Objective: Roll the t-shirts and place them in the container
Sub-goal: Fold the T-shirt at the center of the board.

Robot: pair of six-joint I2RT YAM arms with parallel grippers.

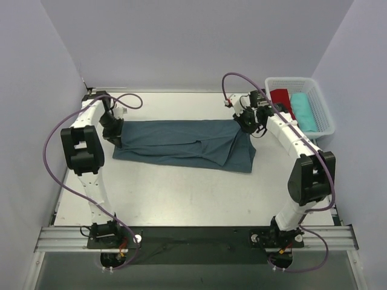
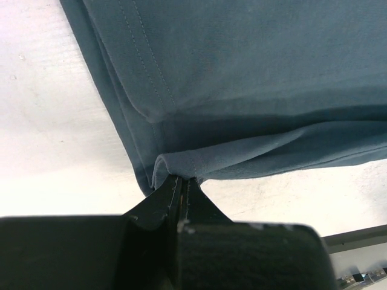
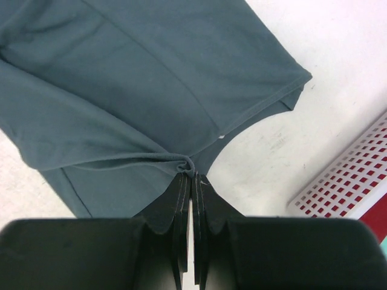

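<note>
Top, left-wrist and right-wrist views. The slate-blue t-shirt (image 1: 184, 145) lies on the white table (image 1: 181, 199), folded lengthwise into a band, and spans the gap between the two arms. Its long axis runs left to right across the table, slightly lower at the right end.

The left gripper (image 2: 181, 181) is closed on the shirt's left end. A doubled fold of cloth is pinched at the fingertips, and the rest spreads away from the jaws, showing a double row of stitching along one edge. The right gripper (image 3: 192, 175) is likewise closed on a bunched ridge of cloth at the right end, with the fabric fanning out ahead of its jaws and a curved edge to their right.

A small white fleck (image 3: 222, 136) at that curved edge may be the neck label, which would place the collar at the right end. It is too small to read.

A white basket (image 1: 321, 124) at the far right corner holds a red tee (image 1: 281, 99) and a turquoise tee (image 1: 304, 112), side by side.
</note>
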